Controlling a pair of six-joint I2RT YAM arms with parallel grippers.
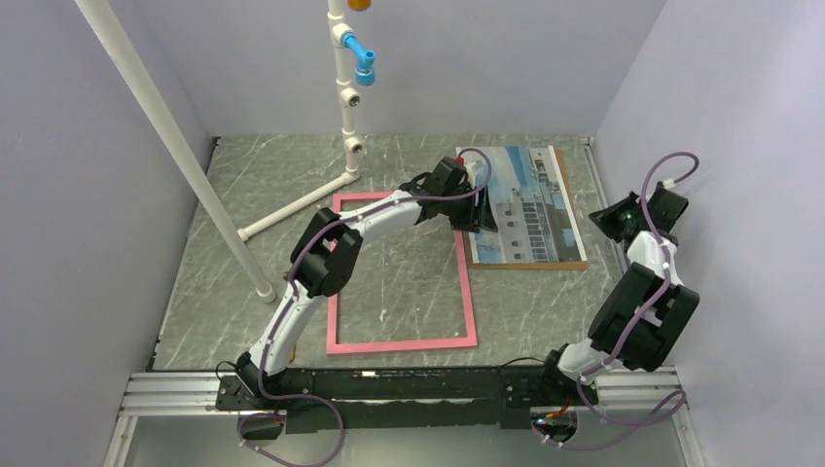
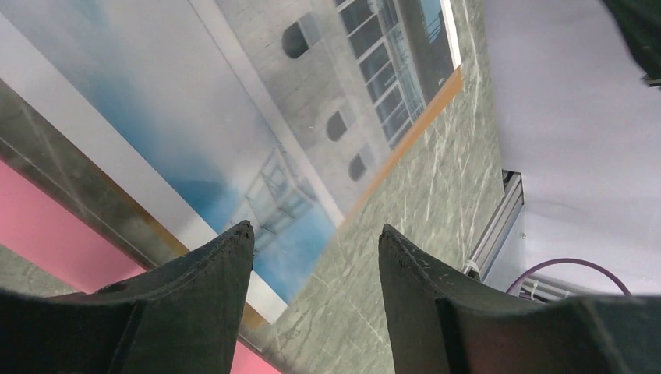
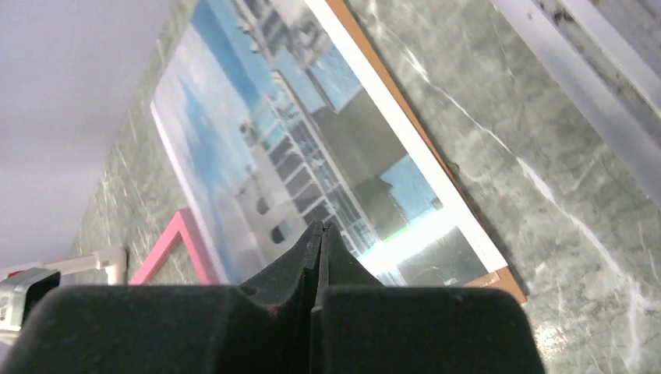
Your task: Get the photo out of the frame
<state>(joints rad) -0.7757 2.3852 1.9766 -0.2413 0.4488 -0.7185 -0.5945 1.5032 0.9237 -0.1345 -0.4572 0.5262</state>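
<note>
photo lies beside one pink frame; left jaws apart, right jaws together.

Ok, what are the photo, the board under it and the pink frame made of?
The photo looks like thin glossy paper: it shows glare in the right wrist view. The board under it seems brown cardboard, matte at its exposed edge. The pink frame is evenly coloured and matte: plastic or painted wood, I cannot tell.
</note>
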